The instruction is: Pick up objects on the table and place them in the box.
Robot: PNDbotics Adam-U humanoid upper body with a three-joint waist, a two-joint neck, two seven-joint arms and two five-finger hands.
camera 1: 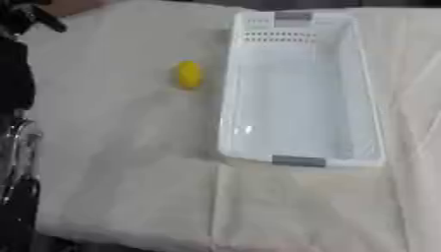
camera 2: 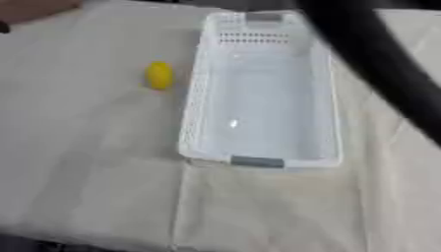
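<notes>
Worktop (camera 1: 129,187) covered by pale cream cloth, creased, fold line running from near box corner toward front edge. White plastic box (camera 1: 297,88) on cloth, long axis pointing away from robot, grey handle tab at each short end, slotted far wall. Yellow oval object (camera 1: 189,75) on cloth, just beside box's left wall, apart from it. Black arm segment (camera 2: 379,54) crosses upper right, blurred. Hands: left partly visible at left edge, finger state cannot be told.

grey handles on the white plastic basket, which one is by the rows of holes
The far grey handle, at the view's top: the rows of small holes sit just below it in the basket wall. None show by the near handle.
</notes>
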